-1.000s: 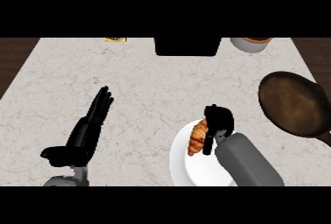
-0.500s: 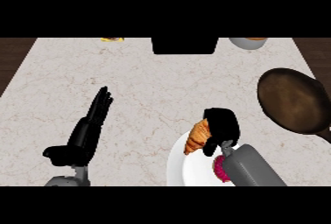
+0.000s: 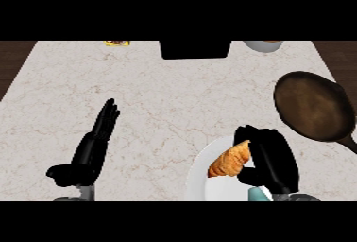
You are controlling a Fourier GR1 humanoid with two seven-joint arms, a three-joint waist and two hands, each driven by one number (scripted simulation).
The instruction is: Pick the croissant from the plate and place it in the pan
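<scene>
A golden croissant is held in my right hand above a white plate at the lower middle of the counter. My right hand is over the plate, pressed against the croissant's right side, its fingers curling around it and its thumb low near the plate. A dark round pan sits at the right edge, its handle running toward the lower right. My left hand rests open at the lower left, fingers straight and pointing up the counter.
A black box stands at the back middle. A grey bowl sits at the back right, and a small yellow item at the back left. Dark wood borders the marble counter on both sides.
My right hand has drawn back toward the lower edge and carried the croissant along with it. The view has shifted slightly. My left hand has stayed still.
</scene>
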